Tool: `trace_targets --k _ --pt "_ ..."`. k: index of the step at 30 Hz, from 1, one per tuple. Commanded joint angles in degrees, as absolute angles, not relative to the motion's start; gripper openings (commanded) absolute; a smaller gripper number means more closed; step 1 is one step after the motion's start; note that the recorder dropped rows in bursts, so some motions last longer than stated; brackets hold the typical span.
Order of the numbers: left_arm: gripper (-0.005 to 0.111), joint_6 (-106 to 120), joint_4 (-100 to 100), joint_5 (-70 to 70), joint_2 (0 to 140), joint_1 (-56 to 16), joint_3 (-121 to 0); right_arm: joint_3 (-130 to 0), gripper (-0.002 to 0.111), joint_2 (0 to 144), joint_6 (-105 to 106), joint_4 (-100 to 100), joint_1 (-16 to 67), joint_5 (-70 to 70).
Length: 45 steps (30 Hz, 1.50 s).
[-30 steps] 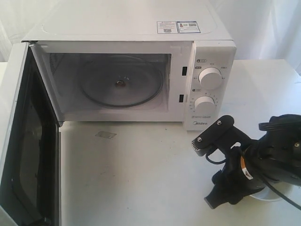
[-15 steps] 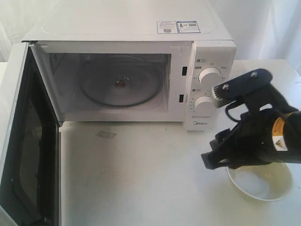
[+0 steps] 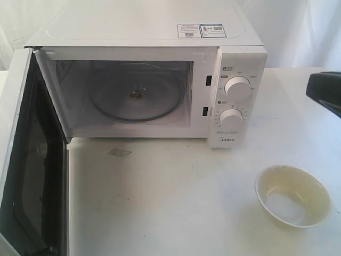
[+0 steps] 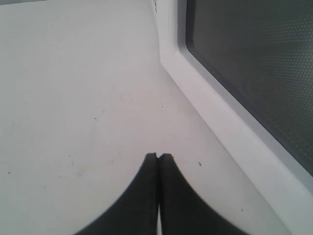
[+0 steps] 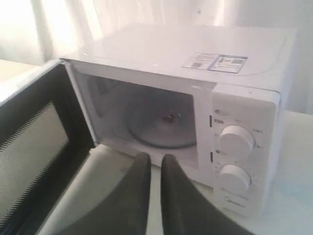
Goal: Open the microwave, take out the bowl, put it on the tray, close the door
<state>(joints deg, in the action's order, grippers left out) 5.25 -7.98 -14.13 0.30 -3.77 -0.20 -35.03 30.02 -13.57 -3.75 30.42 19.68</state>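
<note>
The white microwave (image 3: 144, 32) stands at the back with its door (image 3: 26, 160) swung wide open to the left. Its cavity holds only the glass turntable (image 3: 136, 92). The cream bowl (image 3: 293, 196) sits upright on the white table at the front right, apart from both grippers. No tray shows in any view. My right gripper (image 5: 156, 159) hangs well above the table facing the microwave (image 5: 195, 49), fingers nearly together and empty; only a dark piece of that arm (image 3: 326, 90) shows at the right edge. My left gripper (image 4: 158, 156) is shut and empty over the table beside the door's window (image 4: 254, 63).
Two round white dials (image 3: 238, 88) sit on the control panel right of the cavity. The open door (image 5: 34, 147) juts forward along the table's left side. A faint mark (image 3: 120, 153) lies on the table (image 3: 176, 202) in front of the cavity.
The right arm has let go of the bowl, risen and pulled back to the right edge of the exterior view, leaving the bowl standing on the table. The microwave and door have not moved.
</note>
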Motion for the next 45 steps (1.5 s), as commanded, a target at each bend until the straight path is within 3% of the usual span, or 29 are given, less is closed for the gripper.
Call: trace_targets --k 1,8,19,26,30,34,39,45 --pt "0.0 5.36 -8.42 -14.16 0.0 -3.66 0.0 -30.49 0.001 27.26 -3.7 6.88 30.2 16.67" --pt "0.0 5.36 -8.42 -14.16 0.0 -3.66 0.0 -23.64 0.0 27.14 10.53 25.31 30.2 10.43" --pt "0.0 5.36 -8.42 -14.16 0.0 -3.66 0.0 -17.88 0.0 27.14 13.42 27.58 33.14 6.75" --pt "0.0 5.36 -8.42 -14.16 0.0 -3.66 0.0 -17.79 0.0 28.75 14.42 27.58 41.3 2.78" --pt "0.0 5.36 -8.42 -14.16 0.0 -3.66 0.0 -17.75 0.0 34.9 14.54 27.58 49.97 -2.57" --pt "0.0 5.36 -8.42 -14.16 0.0 -3.66 0.0 -17.52 0.0 43.42 14.54 25.63 58.78 -11.08" --pt "0.0 5.36 -8.42 -14.16 0.0 -3.66 0.0 -12.71 0.0 53.24 5.82 19.24 70.22 -32.13" --pt "0.0 1.76 -15.58 -10.87 0.0 -3.66 0.0 -7.99 0.0 57.97 2.69 17.7 72.63 -40.44"
